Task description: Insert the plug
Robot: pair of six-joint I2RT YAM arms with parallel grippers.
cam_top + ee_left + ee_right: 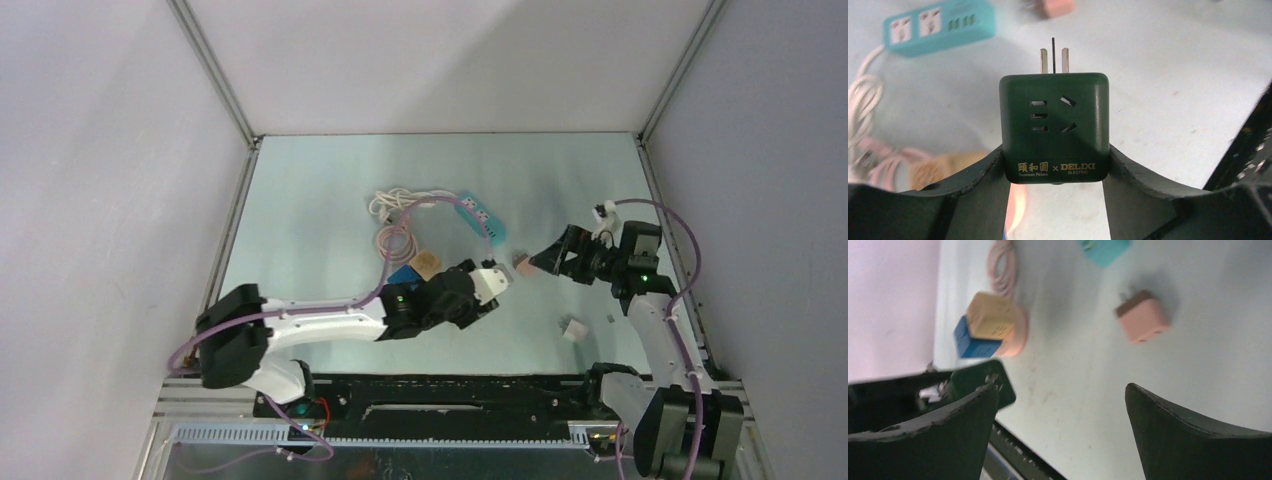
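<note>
My left gripper (1054,162) is shut on a dark green cube plug adapter (1054,125), gripping its two sides near the rear end. Its metal prongs (1053,59) point forward, with a teal power strip (940,25) lying at the far left. In the top view the left gripper (497,280) is at mid-table, below the strip (480,215). My right gripper (1060,387) is open and empty. In the top view it (540,262) hovers just right of a pink plug (522,266). The green adapter also shows behind the left finger in the right wrist view (980,382).
A tan cube (428,263) and a blue cube (405,275) lie left of the left gripper, beside coiled pink and white cables (400,225). A small white cube (574,329) lies near the right arm. The pink plug (1142,316) lies prongs up-left.
</note>
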